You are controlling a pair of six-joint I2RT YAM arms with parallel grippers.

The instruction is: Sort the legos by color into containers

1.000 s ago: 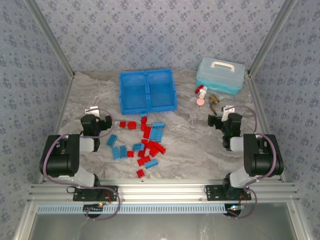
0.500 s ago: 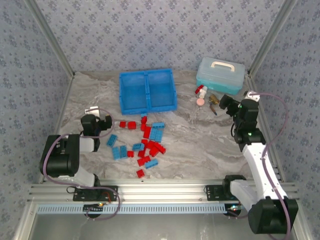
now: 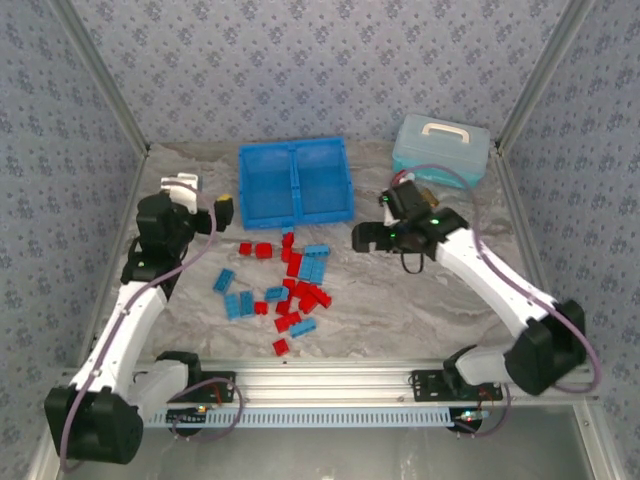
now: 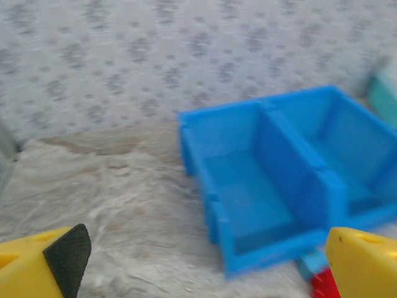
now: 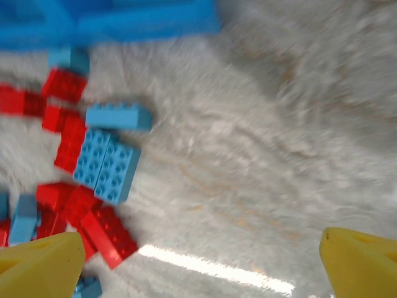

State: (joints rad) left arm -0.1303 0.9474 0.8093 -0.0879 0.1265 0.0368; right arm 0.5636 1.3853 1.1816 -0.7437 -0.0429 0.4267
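Left gripper [image 3: 222, 207] is spread wide and holds nothing, just left of the blue tray [image 3: 295, 150]. Right gripper [image 3: 363, 238] is also spread and empty, over the table [image 3: 400, 300] just right of the legos [image 3: 295, 285]. The legos, red and light blue mixed, lie loose on the table just in front of the tray's two compartments. The right wrist view is blurry; a light blue pair [image 5: 105, 164] seems to lie side by side, touching. A pale blue case [image 3: 440, 150] sits back right.
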